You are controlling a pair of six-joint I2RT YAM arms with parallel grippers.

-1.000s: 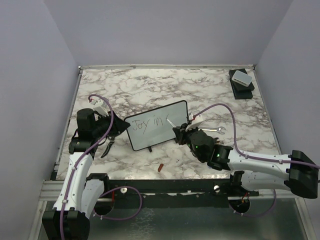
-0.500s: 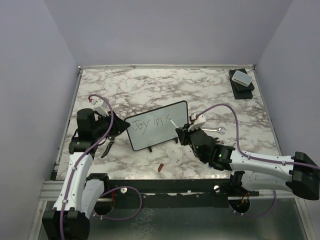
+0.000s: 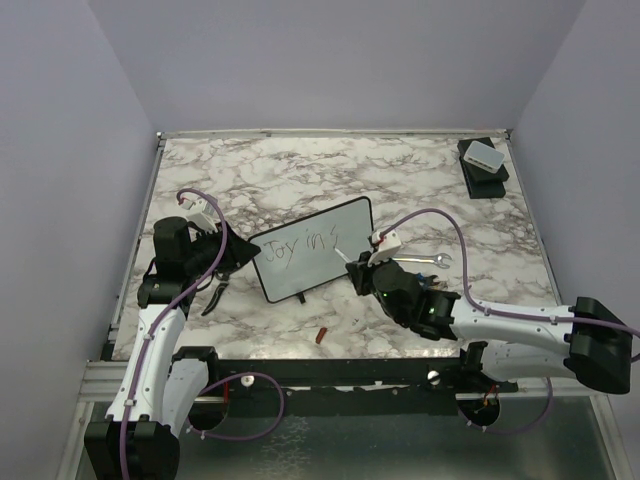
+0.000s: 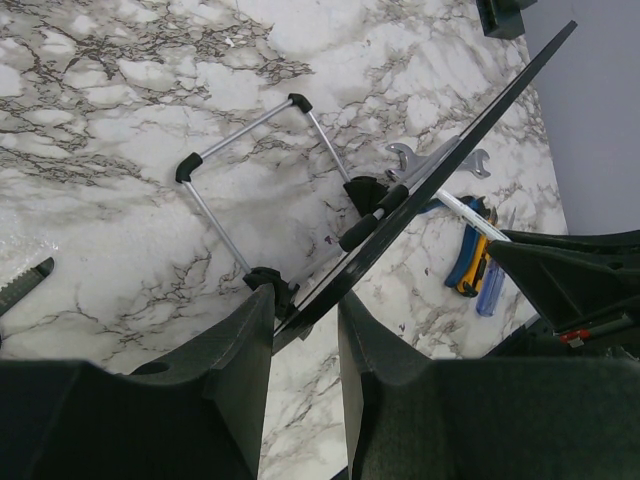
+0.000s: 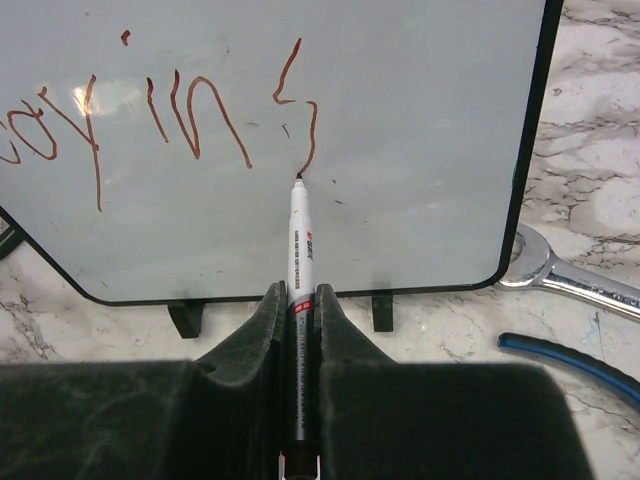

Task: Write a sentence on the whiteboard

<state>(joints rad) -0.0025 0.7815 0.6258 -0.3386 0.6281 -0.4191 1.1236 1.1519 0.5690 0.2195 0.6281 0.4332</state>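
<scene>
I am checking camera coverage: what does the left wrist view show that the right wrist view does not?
Left wrist only: the back of the whiteboard, its wire stand, the left pincer straddling its corner. Right wrist only: the written words, the marker tip touching the board, held by the right pincer. Both: the whiteboard and a wrench.

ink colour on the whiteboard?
Reddish-brown writing on the whiteboard; clearest in the right wrist view.
</scene>
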